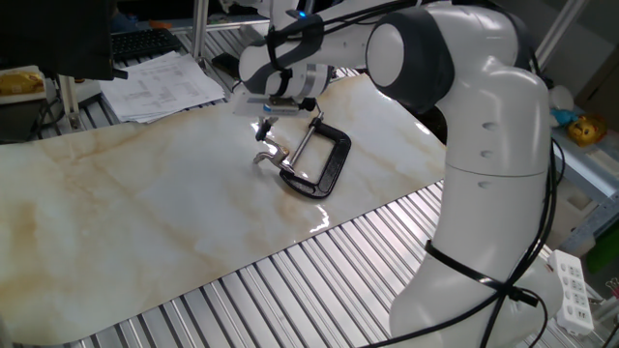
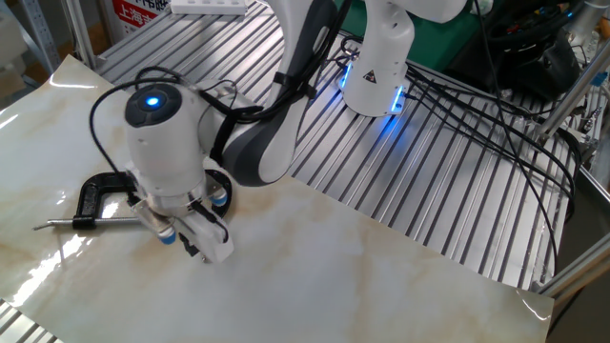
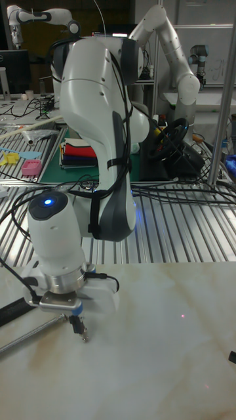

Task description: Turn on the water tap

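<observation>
While we hover the jaws (image 1: 263,123) just above the water tap (image 1: 266,152), which sits at the end of the black clamp (image 1: 321,161) on the bench (image 1: 145,213), we judge this the approach; next we must descend onto its lever. The jaws are shut. Only one fixed view shows the tap; elsewhere the wrist hides it.

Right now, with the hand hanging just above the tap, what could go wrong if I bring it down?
1. The water tap is tiny, and the hand sits slightly to one side of it, so the fingers may miss the lever.
2. The black clamp lies loose on the marble sheet; a sideways push could slide it.
3. The screw rod is close by, so the fingers might catch it.
</observation>
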You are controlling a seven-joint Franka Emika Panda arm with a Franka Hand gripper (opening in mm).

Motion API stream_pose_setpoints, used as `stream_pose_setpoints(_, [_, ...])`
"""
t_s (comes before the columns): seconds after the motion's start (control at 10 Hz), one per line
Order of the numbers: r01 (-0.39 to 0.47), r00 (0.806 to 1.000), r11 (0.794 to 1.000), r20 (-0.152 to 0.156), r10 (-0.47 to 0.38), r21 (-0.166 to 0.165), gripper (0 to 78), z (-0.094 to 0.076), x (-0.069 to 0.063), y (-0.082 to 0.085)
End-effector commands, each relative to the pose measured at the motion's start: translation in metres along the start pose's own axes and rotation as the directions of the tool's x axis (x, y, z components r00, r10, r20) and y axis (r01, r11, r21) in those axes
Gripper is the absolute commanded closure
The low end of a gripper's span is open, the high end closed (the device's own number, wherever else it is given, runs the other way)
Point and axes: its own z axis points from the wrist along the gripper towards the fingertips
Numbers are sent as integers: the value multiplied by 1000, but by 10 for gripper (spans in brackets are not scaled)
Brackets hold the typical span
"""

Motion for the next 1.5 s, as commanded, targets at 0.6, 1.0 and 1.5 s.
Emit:
stream_pose_setpoints(0.6, [-6,1000,1000,6,6,-6,776,-2,29,-1])
stream_pose_setpoints(1.0, [-30,999,999,13,30,-31,776,4,48,-4])
stream_pose_setpoints(1.5, [-50,999,998,17,51,-45,776,9,70,-8])
